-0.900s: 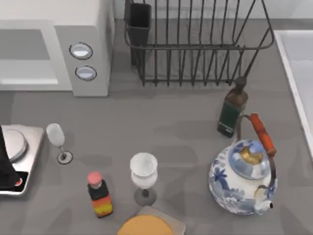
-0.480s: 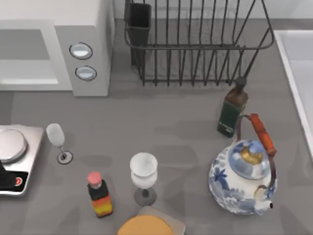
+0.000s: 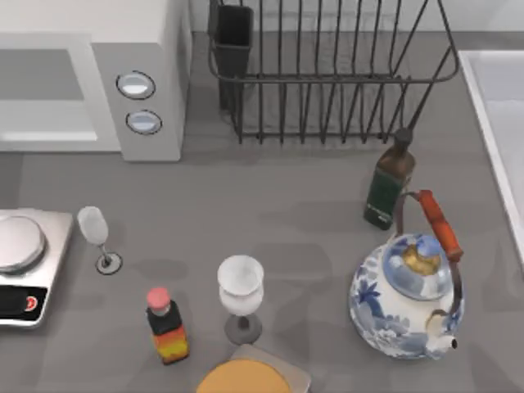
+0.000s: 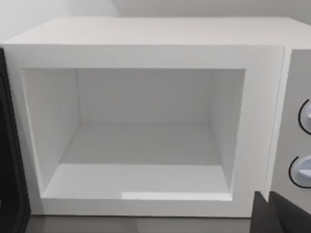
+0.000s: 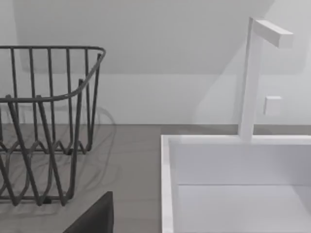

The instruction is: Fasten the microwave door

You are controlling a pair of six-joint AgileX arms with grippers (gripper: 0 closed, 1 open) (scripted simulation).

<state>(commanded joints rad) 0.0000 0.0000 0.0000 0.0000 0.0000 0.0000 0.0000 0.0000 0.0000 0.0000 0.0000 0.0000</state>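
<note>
Top view. The microwave (image 3: 139, 49) is standing at the far left of the table. Its long axis is running left to right and its front is facing the near side. It is a pale, smooth box with a grey recessed front and two round silver-rimmed dials (image 3: 136, 85) stacked on its fixed right panel. A black wire dish rack (image 3: 327, 82) is standing just to its right. The silver kitchen scale (image 3: 33, 270) is lying near the left edge. Its round pan is now sitting uncovered, where a dark part of my left arm was overlapping it 0.9 s ago and less of it 0.5 s ago. Nothing else on the table is shifting.

Left wrist view. I am looking straight into the microwave's cavity (image 4: 146, 145), which is standing open, with plain white flat walls and square corners. A dark upright strip (image 4: 9, 145) is running along the cavity's left edge, and I cannot tell whether it belongs to the microwave door. A dark part of my left gripper (image 4: 279, 216) is showing below the dials. I cannot tell whether that hand is spread or pressed together.

Right wrist view. The camera is looking at the rack's curved wire end and the white sink (image 5: 167, 184) with its angular tap (image 5: 250, 77). A dark wedge of my right gripper (image 5: 95, 216) is hanging between rack and sink, and I cannot tell its state either.
</note>
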